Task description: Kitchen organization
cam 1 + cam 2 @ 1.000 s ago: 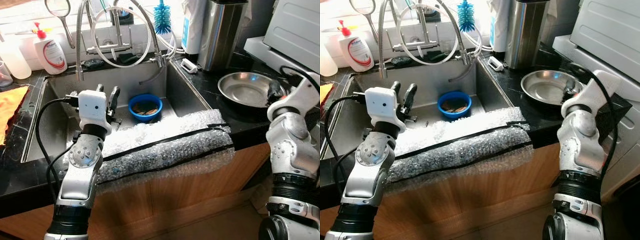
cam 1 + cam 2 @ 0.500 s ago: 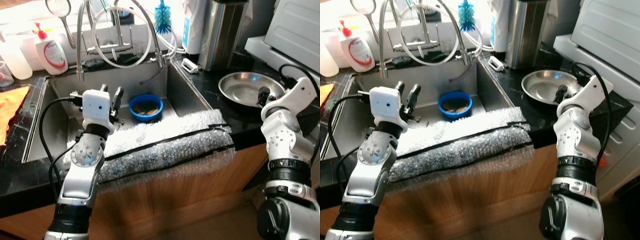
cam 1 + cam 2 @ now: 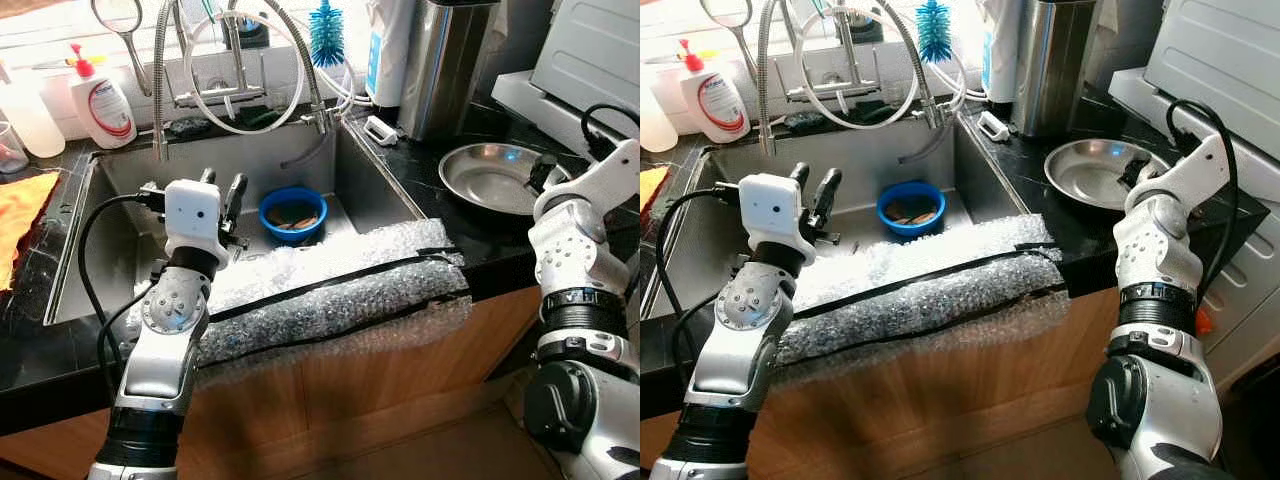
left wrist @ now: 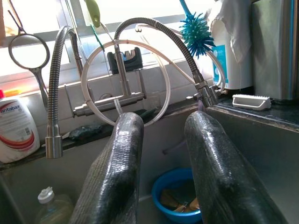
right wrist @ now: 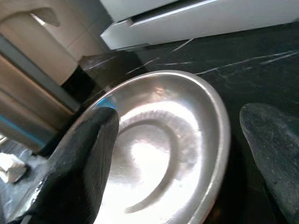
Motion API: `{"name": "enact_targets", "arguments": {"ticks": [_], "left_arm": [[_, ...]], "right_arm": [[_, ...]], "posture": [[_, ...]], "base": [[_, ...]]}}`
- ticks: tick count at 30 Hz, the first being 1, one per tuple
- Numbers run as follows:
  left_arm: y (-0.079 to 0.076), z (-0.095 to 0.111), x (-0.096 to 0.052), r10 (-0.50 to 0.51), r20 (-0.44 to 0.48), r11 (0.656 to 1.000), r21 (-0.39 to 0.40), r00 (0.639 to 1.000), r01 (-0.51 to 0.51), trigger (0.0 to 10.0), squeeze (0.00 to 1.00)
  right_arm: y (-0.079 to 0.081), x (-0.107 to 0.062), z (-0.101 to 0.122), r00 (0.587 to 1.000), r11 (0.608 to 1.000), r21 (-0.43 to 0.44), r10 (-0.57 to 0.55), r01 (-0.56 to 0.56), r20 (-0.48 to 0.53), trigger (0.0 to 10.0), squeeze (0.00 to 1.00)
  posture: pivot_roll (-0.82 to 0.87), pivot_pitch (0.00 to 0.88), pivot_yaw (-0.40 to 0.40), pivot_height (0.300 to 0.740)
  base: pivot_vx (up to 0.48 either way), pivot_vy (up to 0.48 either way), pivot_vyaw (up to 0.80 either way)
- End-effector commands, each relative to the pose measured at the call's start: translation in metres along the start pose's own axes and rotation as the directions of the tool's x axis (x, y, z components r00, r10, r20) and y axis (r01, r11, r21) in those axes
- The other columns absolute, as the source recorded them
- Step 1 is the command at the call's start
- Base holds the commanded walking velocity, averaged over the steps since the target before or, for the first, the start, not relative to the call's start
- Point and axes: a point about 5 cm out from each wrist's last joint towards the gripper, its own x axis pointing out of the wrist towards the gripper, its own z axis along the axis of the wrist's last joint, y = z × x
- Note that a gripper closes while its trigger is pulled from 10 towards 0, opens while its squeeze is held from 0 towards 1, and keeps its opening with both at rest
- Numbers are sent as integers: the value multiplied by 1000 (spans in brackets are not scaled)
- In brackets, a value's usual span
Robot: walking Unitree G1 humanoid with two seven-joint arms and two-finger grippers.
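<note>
The right hand (image 5: pixel 177 154) hovers released, fingers spread wide, over the steel bowl (image 5: pixel 159 149) on the black bench (image 3: pixel 470 250), right of the sink (image 3: pixel 120 230). The right wrist view shows the bowl shiny and shallow, its rim between the fingers. The left hand (image 4: pixel 161 154) hangs over the sink, fingers slightly parted, grasping nothing. Its wrist view shows a blue bowl (image 4: pixel 180 196) holding brownish scraps and a small bottle (image 4: pixel 51 210) low in the sink. Bubble wrap (image 3: pixel 340 290) pads the sink's front edge.
</note>
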Motion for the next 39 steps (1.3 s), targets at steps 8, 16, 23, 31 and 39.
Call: {"name": "enact_targets", "arguments": {"ticks": [8, 16, 23, 31, 39], "left_arm": [[0, 3, 2, -13, 7, 1000, 8, 1000, 13, 10000, 0], [0, 2, 1, -14, 4, 1000, 7, 1000, 14, 10000, 0], [0, 3, 2, -16, 5, 1000, 9, 1000, 16, 10000, 0], [-1, 2, 1, -22, 1, 1000, 9, 1000, 22, 10000, 0], [0, 2, 0, -25, 0, 1000, 11, 1000, 25, 10000, 0]], "right_arm": [[3, 4, -2, 999, 999, -42, 2, -4, -38, 10000, 0], [1, 6, -9, 998, 999, -45, -19, 16, -64, 10000, 0], [2, 7, -14, 996, 999, -54, -13, 9, -89, 10000, 0], [0, 8, -20, 993, 998, -67, -31, 23, -110, 0, 0], [1, 8, -23, 992, 997, -77, -35, 26, -119, 0, 0]], "posture": [[-62, 9, 33, 740], [-57, 7, 31, 740], [-56, 0, 32, 740], [-54, 0, 34, 740], [-52, 0, 37, 740]], "base": [[0, 0, 0], [0, 0, 0], [0, 0, 0], [0, 0, 0], [0, 0, 0]]}}
